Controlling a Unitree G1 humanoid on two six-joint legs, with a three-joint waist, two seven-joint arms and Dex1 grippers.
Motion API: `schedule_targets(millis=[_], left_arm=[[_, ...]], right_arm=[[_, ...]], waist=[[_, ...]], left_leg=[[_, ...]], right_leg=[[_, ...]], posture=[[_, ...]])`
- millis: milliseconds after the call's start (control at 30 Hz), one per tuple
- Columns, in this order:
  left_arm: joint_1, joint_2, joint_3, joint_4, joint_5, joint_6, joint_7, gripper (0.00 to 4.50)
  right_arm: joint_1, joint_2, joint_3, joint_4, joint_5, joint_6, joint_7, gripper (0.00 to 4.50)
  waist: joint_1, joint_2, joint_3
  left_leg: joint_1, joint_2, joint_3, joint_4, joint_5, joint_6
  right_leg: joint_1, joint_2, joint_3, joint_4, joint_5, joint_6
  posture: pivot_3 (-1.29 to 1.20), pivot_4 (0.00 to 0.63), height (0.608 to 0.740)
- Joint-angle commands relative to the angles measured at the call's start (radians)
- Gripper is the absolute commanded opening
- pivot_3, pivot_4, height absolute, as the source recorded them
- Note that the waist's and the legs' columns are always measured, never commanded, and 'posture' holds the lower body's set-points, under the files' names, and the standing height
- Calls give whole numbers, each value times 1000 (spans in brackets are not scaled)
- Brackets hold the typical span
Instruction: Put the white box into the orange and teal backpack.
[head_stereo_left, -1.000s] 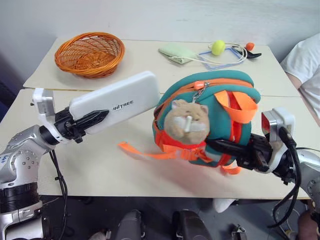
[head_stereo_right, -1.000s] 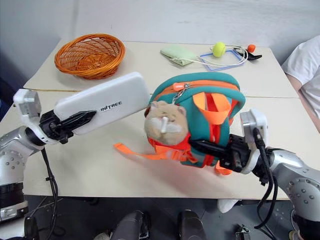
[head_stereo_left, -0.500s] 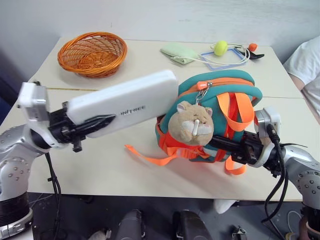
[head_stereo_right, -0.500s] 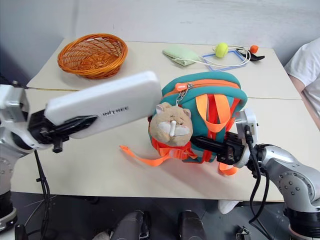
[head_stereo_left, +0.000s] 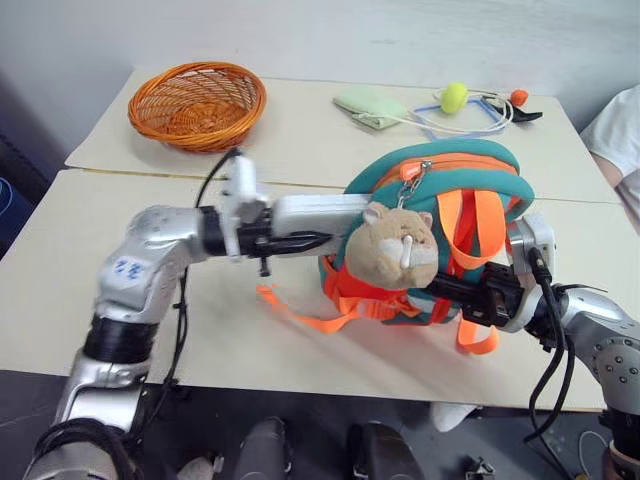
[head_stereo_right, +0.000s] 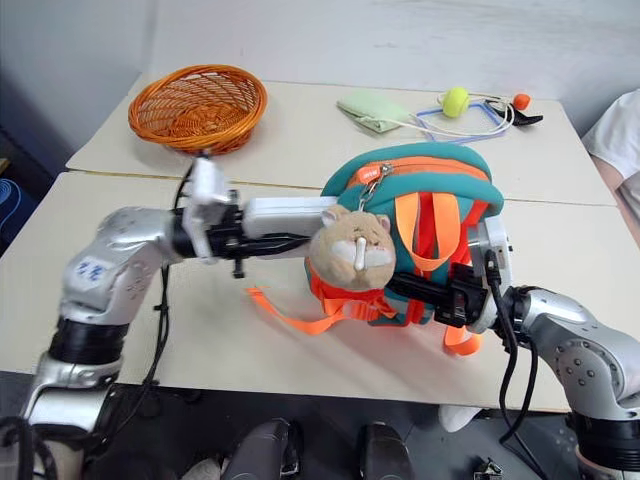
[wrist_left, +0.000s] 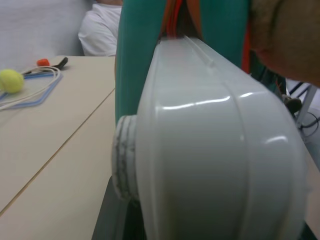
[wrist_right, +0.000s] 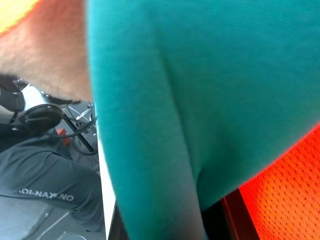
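The white box lies level, edge-on in the head views, with its far end pushed into the side opening of the orange and teal backpack. My left gripper is shut on the box's near half. The left wrist view has the glossy box running up against the teal fabric. A beige plush hamster hangs on the backpack's front. At the backpack's lower right side, my right gripper is shut on it among the orange straps. The box's inner end is hidden by the backpack.
An orange wicker basket stands at the back left. A pale green cloth, a yellow-green ball and a cord lie at the back right. A person's white sleeve is at the right edge. A loose orange strap trails on the table.
My left gripper has carried the white box to the right and rolled it edge-on, and its far end has gone into the backpack's opening. The right gripper has moved a little.
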Motion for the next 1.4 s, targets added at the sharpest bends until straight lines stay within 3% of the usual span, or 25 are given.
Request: schedule_targets(millis=[33,167,267,400,533,667,800,900,1067,1267,1400], left_arm=[[-81,-85,-50,43,25,10,22,1215],[-121,-208,-80,149,67,-21,62,1215],[-106,-247,-57,142,50,-38,46,2138],[-59,-167,19,99,12,-48,-29,3353],[-32,14,108,104,-40,-139,-251,4445],[-48,156,157,136,-72,-151,-399,4483],[9,249,190,17,-128,-111,-469,4483],[33,200,216,-84,-176,-95,-387,4483],[117,39,187,-315,-233,-58,-151,4483],[144,-22,70,-285,-66,-199,-115,4483],[140,-18,20,-219,5,-303,-165,3598]], right_arm=[[10,12,-5,-50,15,-8,-8,8],[18,31,0,-69,7,-18,-27,8],[25,48,4,-84,1,-24,-45,0],[40,65,0,-94,-7,-36,-65,0],[44,80,4,-74,-36,-58,-72,0],[32,92,17,-46,-62,-75,-65,0],[14,97,40,-15,-103,-99,-46,0],[4,101,44,1,-116,-105,-35,0],[-4,114,61,22,-137,-122,-22,0],[-16,130,75,27,-146,-126,-21,0],[-10,135,74,17,-149,-125,-20,0]], waist=[[1,0,0],[1,0,0],[3,0,0],[-8,0,0],[-26,1,1],[-22,1,1],[-17,1,1],[-17,1,1],[-20,1,1],[-22,2,1],[-20,2,0]], left_leg=[[0,0,0,0,0,0],[0,1,0,1,0,0],[0,1,0,3,0,0],[0,1,0,3,0,-1],[0,2,0,2,1,-2],[0,2,0,2,2,-3],[0,0,0,2,1,-1],[0,0,-2,3,0,0],[1,0,-5,3,-1,1],[3,1,-5,3,1,-1],[3,1,-5,3,1,-2]], right_leg=[[0,0,0,0,0,0],[0,1,0,-1,0,0],[0,0,0,-1,0,0],[-1,0,1,-1,0,0],[-2,1,0,0,0,0],[-2,1,0,0,0,-1],[0,0,0,0,0,-1],[2,-1,-1,0,0,0],[6,-1,-2,-2,0,0],[6,1,-3,-3,0,0],[6,1,-3,-3,0,0]], posture=[[0,150,740],[0,150,740],[0,150,740],[0,150,740],[0,150,740],[0,150,740],[0,150,740],[0,150,740],[0,150,740],[0,150,740],[0,150,740]])
